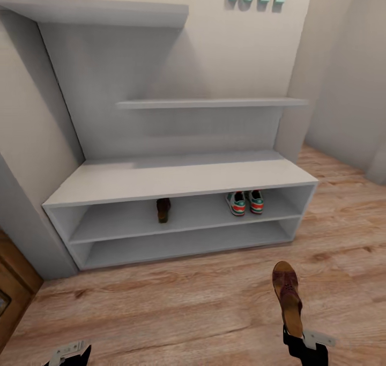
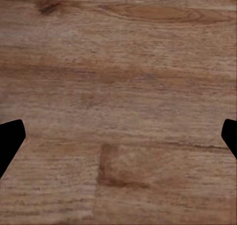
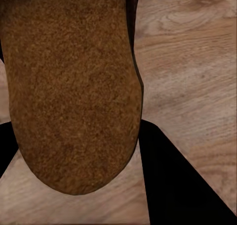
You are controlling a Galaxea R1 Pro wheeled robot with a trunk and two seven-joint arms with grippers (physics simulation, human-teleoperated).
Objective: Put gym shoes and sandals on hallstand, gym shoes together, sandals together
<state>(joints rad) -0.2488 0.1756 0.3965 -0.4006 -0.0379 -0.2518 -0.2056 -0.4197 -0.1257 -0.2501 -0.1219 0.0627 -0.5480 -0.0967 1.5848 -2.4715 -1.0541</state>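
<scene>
Three of the four shoes already sit on the hallstand [image 1: 177, 179]: both gym shoes [image 1: 245, 202] side by side at the upper shelf's 3 o'clock end, and one sandal [image 1: 163, 209] near its middle. The second sandal [image 1: 287, 296] is clamped heel-first in the right gripper [image 1: 296, 338], held above the corridor floor [image 1: 187, 307] at about 5 o'clock from the rack. It remains to be set beside its mate. The left gripper [image 2: 118, 136] hangs over bare planks, jaws spread and empty.
</scene>
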